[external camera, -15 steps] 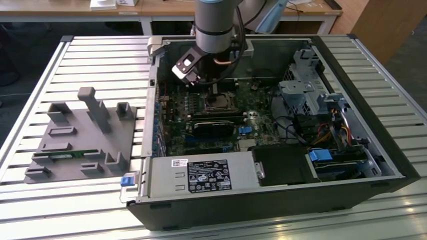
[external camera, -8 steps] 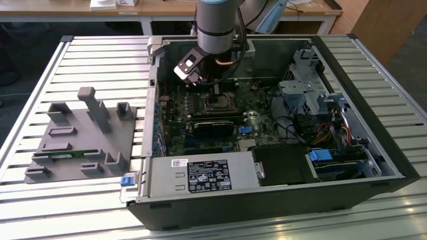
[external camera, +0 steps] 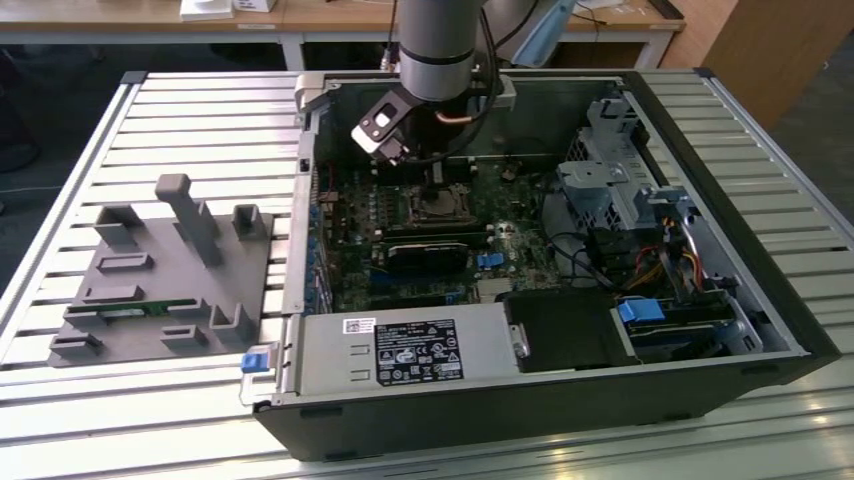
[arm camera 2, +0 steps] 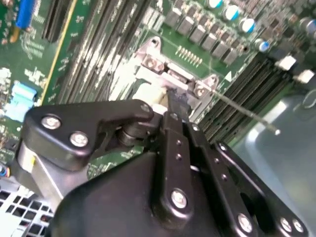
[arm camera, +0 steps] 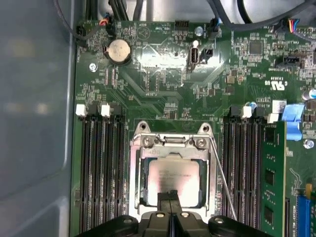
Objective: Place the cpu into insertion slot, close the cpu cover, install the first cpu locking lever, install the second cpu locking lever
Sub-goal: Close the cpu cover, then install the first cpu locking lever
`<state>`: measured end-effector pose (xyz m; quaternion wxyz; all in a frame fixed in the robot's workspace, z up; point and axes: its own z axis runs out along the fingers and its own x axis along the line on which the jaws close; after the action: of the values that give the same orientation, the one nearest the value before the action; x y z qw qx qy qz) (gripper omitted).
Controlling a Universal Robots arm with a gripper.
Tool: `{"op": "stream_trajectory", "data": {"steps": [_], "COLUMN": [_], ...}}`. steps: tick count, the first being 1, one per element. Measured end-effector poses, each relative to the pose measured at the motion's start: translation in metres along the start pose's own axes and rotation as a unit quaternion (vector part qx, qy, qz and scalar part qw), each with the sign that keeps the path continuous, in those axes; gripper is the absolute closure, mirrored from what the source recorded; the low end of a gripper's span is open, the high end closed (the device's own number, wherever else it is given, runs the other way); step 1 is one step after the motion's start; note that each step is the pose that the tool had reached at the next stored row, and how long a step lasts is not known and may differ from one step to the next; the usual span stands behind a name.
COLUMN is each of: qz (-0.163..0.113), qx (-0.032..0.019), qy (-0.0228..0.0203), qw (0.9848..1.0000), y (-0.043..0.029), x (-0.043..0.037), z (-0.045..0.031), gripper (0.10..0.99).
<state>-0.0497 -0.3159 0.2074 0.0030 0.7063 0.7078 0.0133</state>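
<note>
A smooth grey cylindrical arm segment (external camera: 438, 40) is seen above the pincer (arm camera: 170, 196), with dark cables (external camera: 491, 40) run beside it. The pincer's black, rounded links (arm camera 2: 89, 128) are fastened with silver screws (arm camera 2: 79, 139), and a small yellow label (arm camera 2: 24, 160) is fixed behind them. A white-faced block (external camera: 378, 128) is mounted above the pincer.

In the first wrist view the gripper (arm camera: 169, 203) covers the near edge of the cpu (arm camera: 173, 174) and of the cpu cover (arm camera: 135, 173). The gripper's own body is cut off by the picture's edge. We lose the far end of the locking lever (arm camera: 223, 185) behind it. In the second wrist view the gripper hides most of the socket (arm camera 2: 170, 74). In the exterior view the arm (external camera: 441, 50) runs out of frame, and the socket is too small for us to make out the cpu.
</note>
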Motion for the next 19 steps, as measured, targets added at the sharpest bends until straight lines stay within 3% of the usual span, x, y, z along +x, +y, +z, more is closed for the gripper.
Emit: {"op": "stream_trajectory", "data": {"steps": [10, 19], "qz": [0.0, 0.0], "qx": [0.0003, 0.0004], "qy": [0.0001, 0.0], "qw": [1.0, 1.0], "y": [0.0114, 0.0133], "x": [-0.0001, 0.0], "z": [0.0003, -0.0002], "gripper": [0.98, 0.98]}}
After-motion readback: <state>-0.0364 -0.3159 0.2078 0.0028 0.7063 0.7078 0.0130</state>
